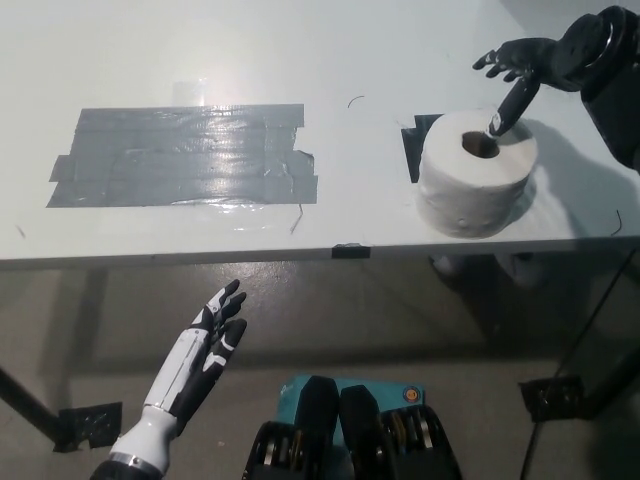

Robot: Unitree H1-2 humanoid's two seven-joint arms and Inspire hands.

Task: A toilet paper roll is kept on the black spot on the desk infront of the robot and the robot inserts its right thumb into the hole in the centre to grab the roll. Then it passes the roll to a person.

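A white toilet paper roll point(475, 188) stands upright near the table's front edge at the right, covering most of a black spot point(414, 143) whose corner shows at its left. My black right hand point(520, 73) hovers just above and behind the roll, open, fingers spread. Its thumb points down, the tip at the rim of the roll's centre hole point(482, 146). My white left hand point(195, 365) rests open below the table edge at the lower left, holding nothing.
A large patch of grey tape point(185, 153) lies on the white table point(350, 60) at the left. The table's front edge runs across the middle of the picture. Table legs and floor show below.
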